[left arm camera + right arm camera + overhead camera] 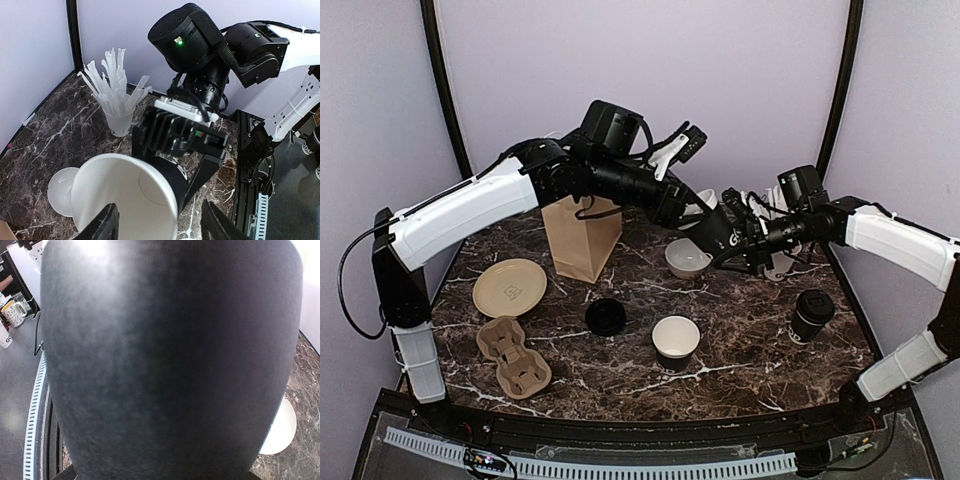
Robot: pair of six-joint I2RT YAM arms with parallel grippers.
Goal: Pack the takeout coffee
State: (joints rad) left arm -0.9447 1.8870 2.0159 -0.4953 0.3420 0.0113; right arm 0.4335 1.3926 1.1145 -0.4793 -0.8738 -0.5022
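Marble table (pixel 760 350) bears straws (pixel 112 85) behind held coffee cup (pixel 125 195).

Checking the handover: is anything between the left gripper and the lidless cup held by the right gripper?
Nothing visible. The lidless black coffee cup points its white mouth straight at the open left gripper, tilted above the table. The right gripper holds it from behind.

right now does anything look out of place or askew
Yes. The cup in the right gripper is tipped on its side in the air, open mouth toward the left gripper; its inside looks empty. A lid lies loose on the table, and a second cup stands open without one. No spill shows.
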